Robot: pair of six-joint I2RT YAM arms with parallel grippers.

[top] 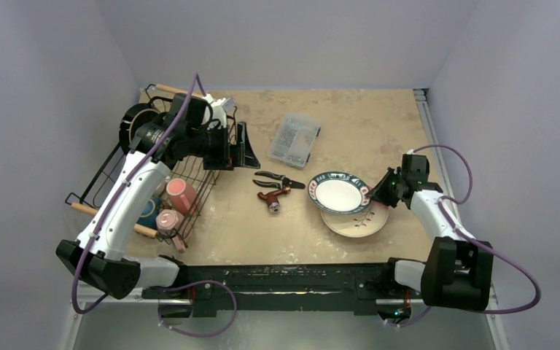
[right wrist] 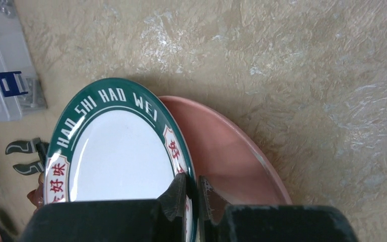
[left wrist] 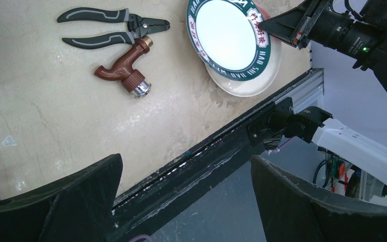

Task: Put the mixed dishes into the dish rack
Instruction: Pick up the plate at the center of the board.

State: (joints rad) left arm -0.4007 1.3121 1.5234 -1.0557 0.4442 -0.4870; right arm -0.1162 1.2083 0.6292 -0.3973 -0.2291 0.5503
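we note right fingers clamped on rim of green-bordered white ceramic plate, which lies on second round plate; left fingers wide apart above beige worktop.

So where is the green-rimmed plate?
In the top view the green-rimmed plate sits right of centre overlapping a cream plate, rim pinched by the right gripper.

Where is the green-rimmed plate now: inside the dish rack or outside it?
Outside. The green-rimmed plate lies over another plate, well to the right of the dish rack. The right gripper pinches its rim.
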